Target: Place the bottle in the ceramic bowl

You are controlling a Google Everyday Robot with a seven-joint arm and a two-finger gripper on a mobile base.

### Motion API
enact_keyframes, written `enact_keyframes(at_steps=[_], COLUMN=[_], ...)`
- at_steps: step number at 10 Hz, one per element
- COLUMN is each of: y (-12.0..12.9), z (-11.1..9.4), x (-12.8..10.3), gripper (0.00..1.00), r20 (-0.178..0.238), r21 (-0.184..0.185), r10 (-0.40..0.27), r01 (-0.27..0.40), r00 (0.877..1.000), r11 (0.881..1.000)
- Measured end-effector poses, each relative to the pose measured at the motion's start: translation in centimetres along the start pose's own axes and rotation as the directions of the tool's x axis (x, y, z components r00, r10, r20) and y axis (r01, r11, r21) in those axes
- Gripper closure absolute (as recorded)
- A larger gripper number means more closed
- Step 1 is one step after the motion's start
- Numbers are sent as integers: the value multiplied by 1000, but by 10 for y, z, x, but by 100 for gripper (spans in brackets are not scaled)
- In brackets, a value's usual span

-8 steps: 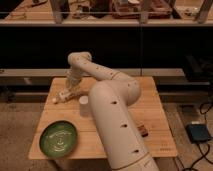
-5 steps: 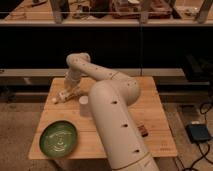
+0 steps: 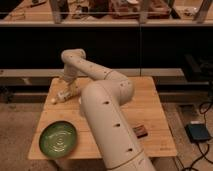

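Observation:
A small pale bottle (image 3: 62,96) lies on its side near the far left of the wooden table (image 3: 145,107). My gripper (image 3: 68,89) is above the bottle, right over its right end. The green ceramic bowl (image 3: 58,138) sits empty at the front left corner, well in front of the bottle. My white arm (image 3: 107,117) rises from the front and arches across the middle of the table to the far left.
A small dark brown object (image 3: 140,131) lies near the table's front right. A dark blue pedal box (image 3: 199,132) with cables sits on the floor at right. Dark shelving (image 3: 125,40) stands behind the table.

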Motion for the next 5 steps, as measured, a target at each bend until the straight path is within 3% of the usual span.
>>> enact_keyframes(at_steps=[2,5], y=[8,18], z=[7,30], x=[5,17], gripper=[20,20], r20=[-12,-62], r21=[-37,-49], r10=[9,23], r01=[-9,-26], r00=[1000,998], r11=[999,998])
